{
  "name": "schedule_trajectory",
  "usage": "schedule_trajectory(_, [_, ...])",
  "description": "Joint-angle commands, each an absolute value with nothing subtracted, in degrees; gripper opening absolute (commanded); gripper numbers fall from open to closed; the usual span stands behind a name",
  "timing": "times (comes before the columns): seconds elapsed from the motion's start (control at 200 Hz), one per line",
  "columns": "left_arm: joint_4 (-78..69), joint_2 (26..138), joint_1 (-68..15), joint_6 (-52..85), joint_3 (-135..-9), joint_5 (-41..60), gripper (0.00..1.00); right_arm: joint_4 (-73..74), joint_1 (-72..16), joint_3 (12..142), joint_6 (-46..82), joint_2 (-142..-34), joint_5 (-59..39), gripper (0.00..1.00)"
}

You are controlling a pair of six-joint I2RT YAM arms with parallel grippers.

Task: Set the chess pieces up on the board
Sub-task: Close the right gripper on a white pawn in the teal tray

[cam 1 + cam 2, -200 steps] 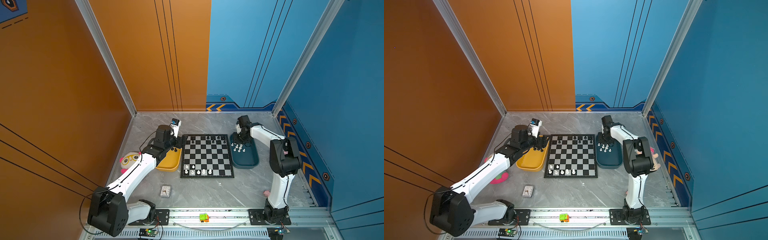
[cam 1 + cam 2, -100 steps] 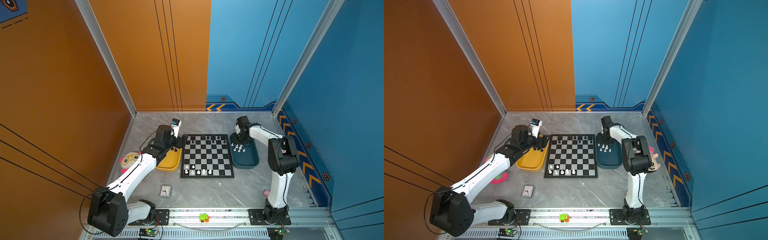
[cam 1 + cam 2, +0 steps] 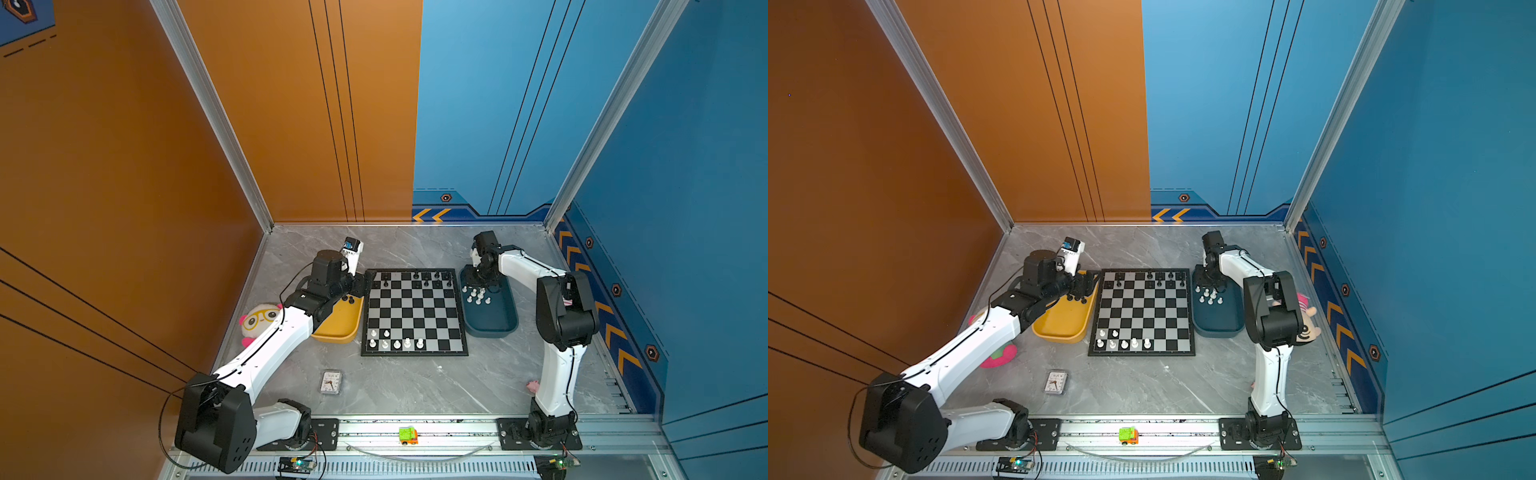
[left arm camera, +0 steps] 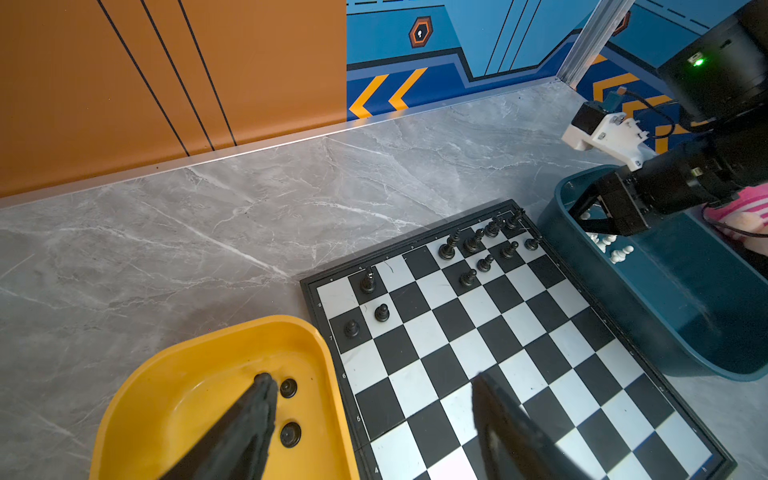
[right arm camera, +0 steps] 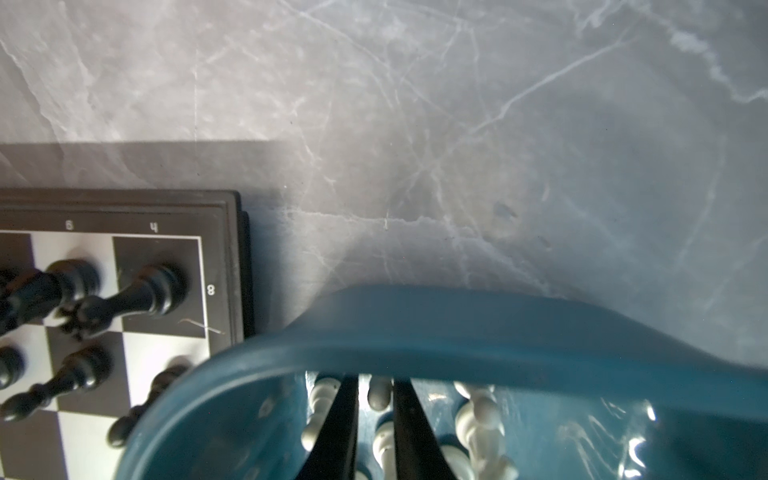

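Note:
The board (image 3: 413, 354) lies mid-table in both top views, also (image 3: 1142, 354). Black chess pieces (image 3: 426, 276) fill part of its two far rows. White ones (image 3: 397, 344) stand along its near rows. My left gripper (image 4: 371, 380) is open, straddling the yellow tray's (image 4: 166, 374) rim and the board's edge. It holds nothing. Three black pieces (image 4: 288, 387) lie in that tray beside one finger. My right gripper (image 5: 375, 380) reaches down into the teal tray (image 5: 415, 328). Its jaws are closed narrow on a white chess piece (image 5: 380, 397), among several loose white ones (image 3: 478, 295).
A plush toy (image 3: 259, 320) lies left of the yellow tray under my left arm. Another plush (image 3: 1308, 316) sits behind my right arm. A small clock (image 3: 331, 381), a pink pig (image 3: 533, 385) and a green toy car (image 3: 408, 435) lie toward the front.
The right gripper's jaws have narrowed inside the teal tray, and its arm has shifted slightly. The left arm has not moved.

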State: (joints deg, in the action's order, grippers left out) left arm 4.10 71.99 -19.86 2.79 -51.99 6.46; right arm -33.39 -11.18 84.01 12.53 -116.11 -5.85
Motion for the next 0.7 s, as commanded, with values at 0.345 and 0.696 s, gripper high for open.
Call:
schedule_trajectory(0.345, [3.9,70.8,-20.4,2.1,-51.6,5.9,0.76,-33.7,-10.8,86.0,13.4,-117.6,-5.7,0.07])
schedule_trajectory(0.696, [4.0,69.8,-20.4,1.8,-51.1,5.8,0.76,-37.2,-11.7,86.1,12.2,-114.3,-2.6,0.00])
